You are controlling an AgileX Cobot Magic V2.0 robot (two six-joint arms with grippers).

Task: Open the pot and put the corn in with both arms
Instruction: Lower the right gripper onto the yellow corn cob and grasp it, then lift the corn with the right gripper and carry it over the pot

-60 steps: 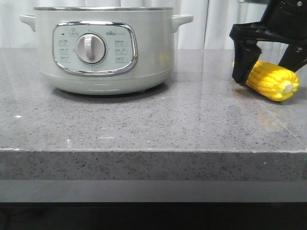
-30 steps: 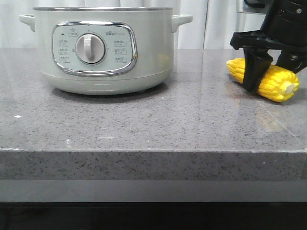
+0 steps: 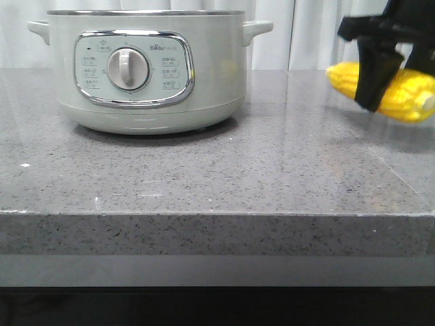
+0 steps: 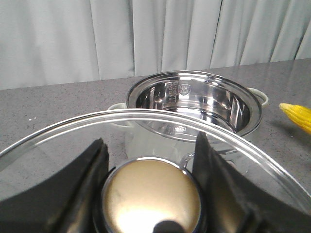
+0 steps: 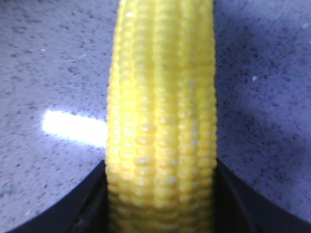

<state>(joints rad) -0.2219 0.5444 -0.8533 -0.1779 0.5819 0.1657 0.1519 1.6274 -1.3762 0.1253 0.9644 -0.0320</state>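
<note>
Carrying the bright yellow corn cob [image 3: 387,92] toward the open pale mint-white round cooker pot [image 3: 146,71].

At the front view's right edge, the right gripper [image 3: 376,81] has its jaws clamped across the cob, clear of the grey speckled stone counter [image 3: 217,170]. The left gripper [image 4: 150,189] pinches the steel knob of the steel-rimmed glass lid [image 4: 63,136], off the pot. Best to keep the cob level and above the rim; the near handle [image 3: 257,28] sits in the way.
</note>
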